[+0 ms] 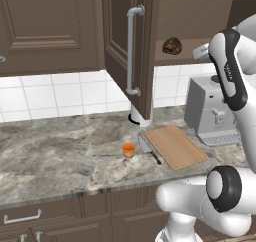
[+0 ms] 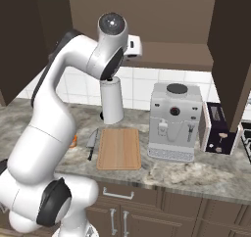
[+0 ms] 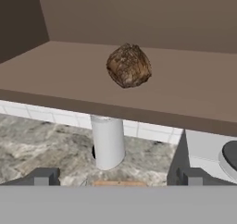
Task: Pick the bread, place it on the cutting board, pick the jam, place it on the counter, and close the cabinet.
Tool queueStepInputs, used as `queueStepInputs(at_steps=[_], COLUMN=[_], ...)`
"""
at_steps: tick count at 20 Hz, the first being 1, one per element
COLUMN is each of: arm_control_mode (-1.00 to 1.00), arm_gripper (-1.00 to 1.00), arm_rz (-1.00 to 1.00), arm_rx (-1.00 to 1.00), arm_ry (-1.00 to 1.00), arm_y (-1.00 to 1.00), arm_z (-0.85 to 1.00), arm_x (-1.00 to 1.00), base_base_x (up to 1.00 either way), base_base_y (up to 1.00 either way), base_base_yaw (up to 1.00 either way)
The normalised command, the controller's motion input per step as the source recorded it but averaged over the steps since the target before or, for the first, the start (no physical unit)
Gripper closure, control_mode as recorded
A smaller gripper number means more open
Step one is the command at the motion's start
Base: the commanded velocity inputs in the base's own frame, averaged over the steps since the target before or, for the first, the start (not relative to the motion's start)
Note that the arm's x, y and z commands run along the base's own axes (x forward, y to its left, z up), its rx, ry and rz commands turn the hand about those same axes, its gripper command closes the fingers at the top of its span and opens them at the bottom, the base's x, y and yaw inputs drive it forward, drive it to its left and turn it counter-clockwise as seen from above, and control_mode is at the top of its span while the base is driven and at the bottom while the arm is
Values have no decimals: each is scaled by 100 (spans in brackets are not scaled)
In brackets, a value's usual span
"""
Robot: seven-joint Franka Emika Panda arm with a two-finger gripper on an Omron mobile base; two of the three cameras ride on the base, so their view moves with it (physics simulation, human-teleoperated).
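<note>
The bread (image 3: 128,65), a dark lumpy loaf, sits on the open cabinet's shelf (image 3: 55,75) and shows there too from the left base (image 1: 171,46). My gripper (image 3: 118,177) is open, level with the shelf edge, a short way in front of the bread, with nothing between its fingertips (image 3: 44,177). Its white hand (image 1: 200,51) hovers just right of the loaf. The orange jam (image 1: 129,150) stands upright on the counter (image 1: 60,151), left of the cutting board (image 1: 175,146), which lies bare. The cabinet door (image 1: 125,36) is swung open.
A knife (image 1: 148,148) lies along the board's left edge. A white cylinder (image 1: 140,117) stands behind it under the cabinet. A grey coffee machine (image 2: 174,121) sits right of the board, then a dark toaster (image 2: 215,128). The right cabinet door (image 2: 235,50) also hangs open.
</note>
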Motion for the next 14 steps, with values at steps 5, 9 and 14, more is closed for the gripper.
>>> queueStepInputs(at_steps=[5,9,14], arm_control_mode=[-100,-100,-100], arm_gripper=[-100,-100,-100], arm_rz=[0,0,0], arm_rx=[0,0,0], arm_ry=[-1,-3,-3], arm_y=[-5,-1,0], arm_z=[0,0,0], arm_x=[18,33,34], base_base_x=[0,0,0], base_base_y=[0,0,0], base_base_yaw=[0,0,0])
